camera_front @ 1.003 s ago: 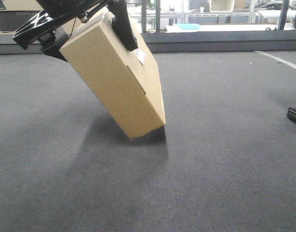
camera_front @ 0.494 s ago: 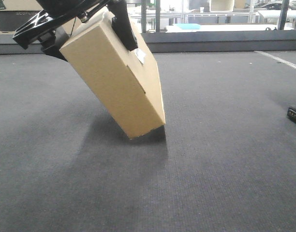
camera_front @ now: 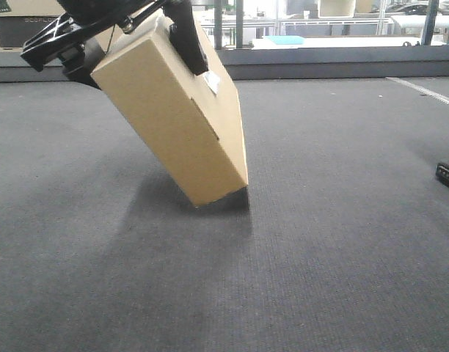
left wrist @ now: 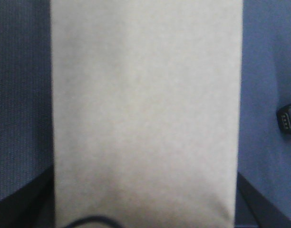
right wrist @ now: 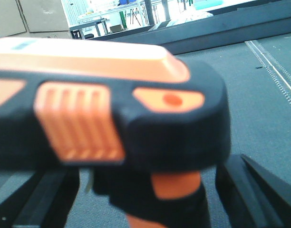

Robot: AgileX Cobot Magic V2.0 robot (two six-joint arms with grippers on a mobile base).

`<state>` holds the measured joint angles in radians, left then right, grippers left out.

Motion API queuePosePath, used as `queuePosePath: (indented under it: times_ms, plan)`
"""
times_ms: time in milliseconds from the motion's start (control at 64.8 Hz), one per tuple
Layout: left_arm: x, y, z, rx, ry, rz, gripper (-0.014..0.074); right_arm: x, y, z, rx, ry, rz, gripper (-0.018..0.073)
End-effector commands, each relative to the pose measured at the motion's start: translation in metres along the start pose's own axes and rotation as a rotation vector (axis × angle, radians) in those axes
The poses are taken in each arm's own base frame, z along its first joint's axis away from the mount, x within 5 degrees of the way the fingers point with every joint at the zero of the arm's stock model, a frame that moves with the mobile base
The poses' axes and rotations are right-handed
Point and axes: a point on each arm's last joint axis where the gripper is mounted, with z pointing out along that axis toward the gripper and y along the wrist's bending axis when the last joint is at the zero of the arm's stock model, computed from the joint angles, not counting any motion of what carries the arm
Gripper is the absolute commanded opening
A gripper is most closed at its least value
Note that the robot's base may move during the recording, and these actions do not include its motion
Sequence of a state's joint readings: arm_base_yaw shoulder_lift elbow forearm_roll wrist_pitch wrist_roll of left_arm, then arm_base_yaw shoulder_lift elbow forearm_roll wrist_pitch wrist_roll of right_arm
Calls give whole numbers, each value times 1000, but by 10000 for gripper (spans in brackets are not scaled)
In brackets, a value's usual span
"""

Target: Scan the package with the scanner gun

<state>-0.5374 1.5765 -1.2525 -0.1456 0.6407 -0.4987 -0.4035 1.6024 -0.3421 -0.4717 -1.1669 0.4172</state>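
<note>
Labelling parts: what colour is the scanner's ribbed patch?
Orange patch on the scanner; right wrist view.

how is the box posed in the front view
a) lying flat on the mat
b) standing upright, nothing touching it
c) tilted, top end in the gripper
c: the box leans at a slant, and the left gripper is clamped across its top end.

Scanner gun point(right wrist: 112, 123) blurred, cropped left; package point(left wrist: 145, 114) top and bottom cropped.
</note>
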Motion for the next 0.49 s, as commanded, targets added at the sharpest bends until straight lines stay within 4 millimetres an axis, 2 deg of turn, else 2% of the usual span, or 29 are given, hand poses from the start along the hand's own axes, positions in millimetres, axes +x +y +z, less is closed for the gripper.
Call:
queuePosePath:
  times_ms: [0,324,478]
  plan:
    - [-3,-5,-4,27,-37,7,-111,-4,-1,1,0,-35,3,487]
    - [-3,-5,-4,27,-37,7,-111,-7,-3,3,17,-49,7,486]
    - [-3,-5,-4,27,-37,7,-111,-5,5,6,-12,-41,8,486]
